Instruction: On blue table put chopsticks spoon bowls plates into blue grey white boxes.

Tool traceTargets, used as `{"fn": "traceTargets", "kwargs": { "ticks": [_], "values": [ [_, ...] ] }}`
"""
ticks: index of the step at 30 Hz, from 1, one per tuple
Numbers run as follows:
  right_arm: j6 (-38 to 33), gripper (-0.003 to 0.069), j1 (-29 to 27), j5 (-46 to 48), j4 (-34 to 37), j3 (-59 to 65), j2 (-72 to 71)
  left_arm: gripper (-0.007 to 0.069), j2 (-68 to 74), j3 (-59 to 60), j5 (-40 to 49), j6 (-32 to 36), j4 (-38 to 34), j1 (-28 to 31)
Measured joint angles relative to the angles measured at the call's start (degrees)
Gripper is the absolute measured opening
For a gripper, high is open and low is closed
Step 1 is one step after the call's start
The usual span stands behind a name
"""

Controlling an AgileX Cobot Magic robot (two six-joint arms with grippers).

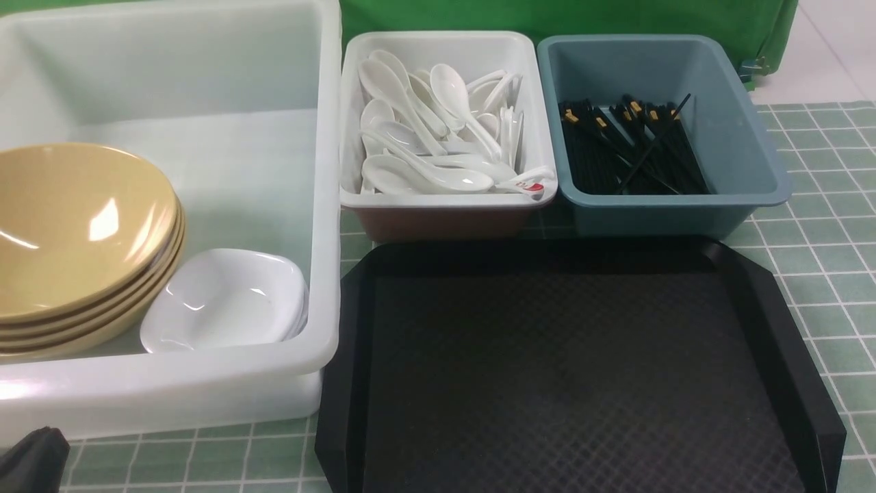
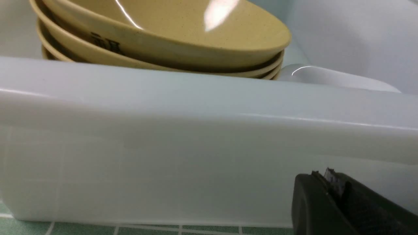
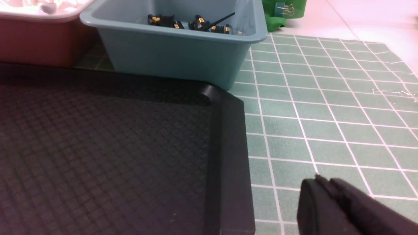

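Your left fingers [image 2: 329,182] are together beside the tub [image 2: 196,137]; right fingers [image 3: 323,189] look together. Swing carelessly and you shove it.

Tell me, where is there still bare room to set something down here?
The black tray lies bare. Open tiled table runs along its right side. The big tub's far half is free. The spoon box and chopstick box are crowded.

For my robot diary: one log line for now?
tray: bare | bowls, plates: tub | spoons: white box | chopsticks: blue box | left tool: shut
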Motion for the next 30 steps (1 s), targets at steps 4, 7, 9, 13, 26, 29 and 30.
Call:
{"fn": "traceTargets", "kwargs": {
  "ticks": [4,7,9,13,26,29,30],
  "values": [
    [0.00,0.0078,0.00,0.00,0.00,0.00,0.00,0.0002,0.00,0.00,-0.03,0.32,0.01,0.00],
    [0.00,0.0078,0.00,0.00,0.00,0.00,0.00,0.0002,0.00,0.00,-0.03,0.32,0.01,0.00],
    [0.00,0.0078,0.00,0.00,0.00,0.00,0.00,0.0002,0.00,0.00,-0.03,0.32,0.01,0.00],
    [0.00,0.0081,0.00,0.00,0.00,0.00,0.00,0.0002,0.00,0.00,-0.03,0.32,0.01,0.00],
    [0.00,0.0090,0.00,0.05,0.00,0.00,0.00,0.0002,0.00,0.00,-0.03,0.32,0.01,0.00],
    [0.00,0.0093,0.00,0.05,0.00,0.00,0.00,0.0002,0.00,0.00,-0.03,0.32,0.01,0.00],
    [0.00,0.0094,0.00,0.05,0.00,0.00,0.00,0.0002,0.00,0.00,-0.03,0.32,0.01,0.00]
  ]
}}
